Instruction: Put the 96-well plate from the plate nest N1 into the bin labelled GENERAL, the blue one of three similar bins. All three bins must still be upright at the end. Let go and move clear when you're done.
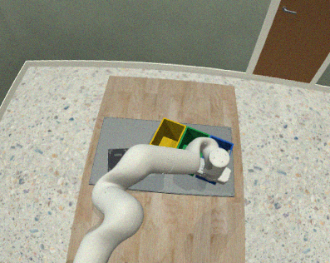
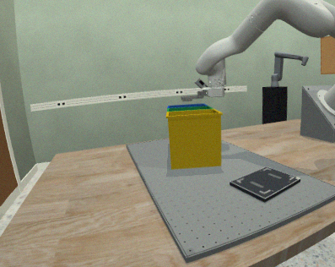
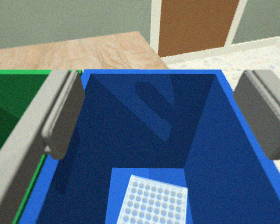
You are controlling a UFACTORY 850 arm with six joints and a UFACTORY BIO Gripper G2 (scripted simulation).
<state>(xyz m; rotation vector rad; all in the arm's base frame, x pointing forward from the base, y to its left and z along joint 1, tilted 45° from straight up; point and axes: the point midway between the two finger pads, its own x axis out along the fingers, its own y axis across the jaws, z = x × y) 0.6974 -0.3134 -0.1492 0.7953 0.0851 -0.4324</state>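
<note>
The white 96-well plate (image 3: 156, 200) lies at the bottom of the blue bin (image 1: 227, 143) (image 2: 188, 105) (image 3: 153, 72), seen in the wrist view with its near part cut off by the frame edge. My gripper (image 2: 193, 98) (image 3: 163, 115) is open and empty above the blue bin, with its fingers apart and clear of the plate. In the top view the arm hides the fingers. The plate nest (image 1: 115, 156) (image 2: 266, 182) is bare. The blue bin stands upright; its label is not visible.
The green bin (image 1: 195, 133) (image 3: 11, 110) stands upright between the blue bin and the yellow bin (image 1: 172, 128) (image 2: 195, 141), which is also upright. All three stand in a row on the grey board (image 1: 131, 129) (image 2: 167, 203). The arm passes above the nest side.
</note>
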